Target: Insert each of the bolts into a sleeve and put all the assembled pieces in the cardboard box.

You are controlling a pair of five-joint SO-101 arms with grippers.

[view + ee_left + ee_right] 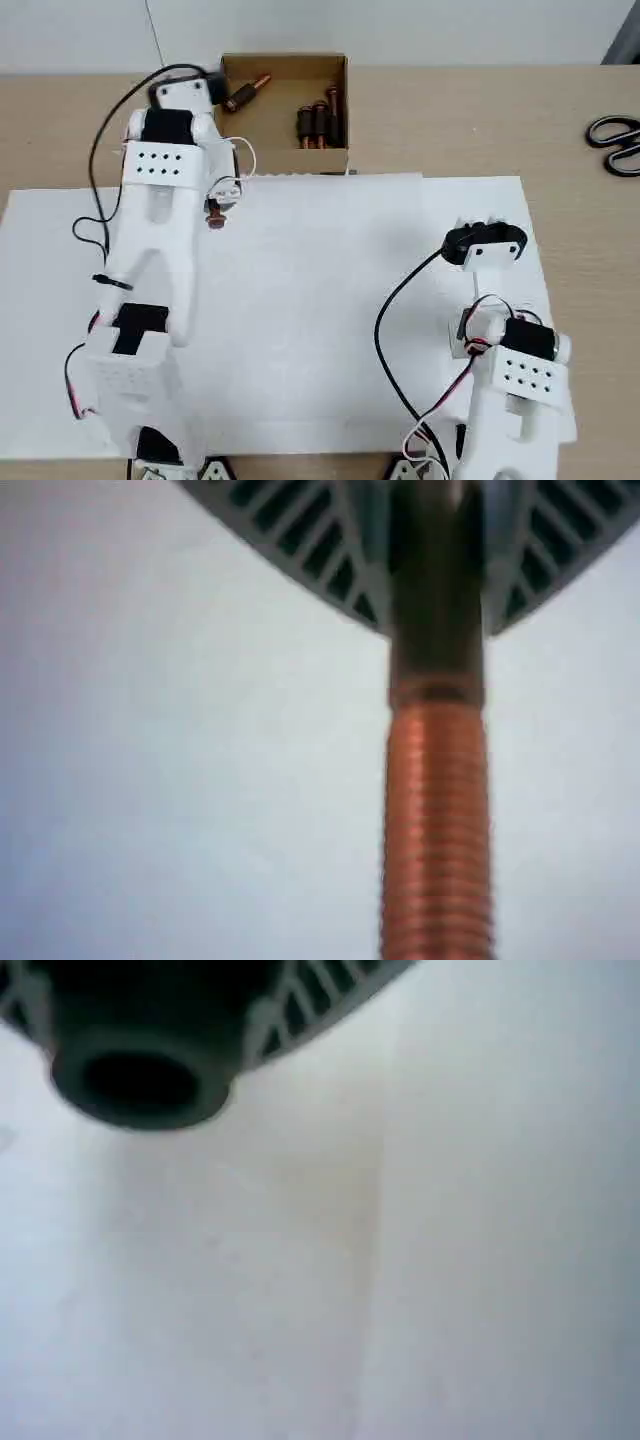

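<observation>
My left arm is stretched forward, and my left gripper is clamped on a bare bolt. It hangs over the white sheet, just short of the cardboard box. I judge this the inserting step: next, bring the bolt away from the box and into the sleeve in my right gripper. My right gripper sits low with its arm folded; it holds a dark sleeve.

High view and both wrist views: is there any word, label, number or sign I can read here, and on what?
None: no readable text shows on the cardboard box, the white sheet, the left arm, the right arm, the scissors or the bolt.
</observation>
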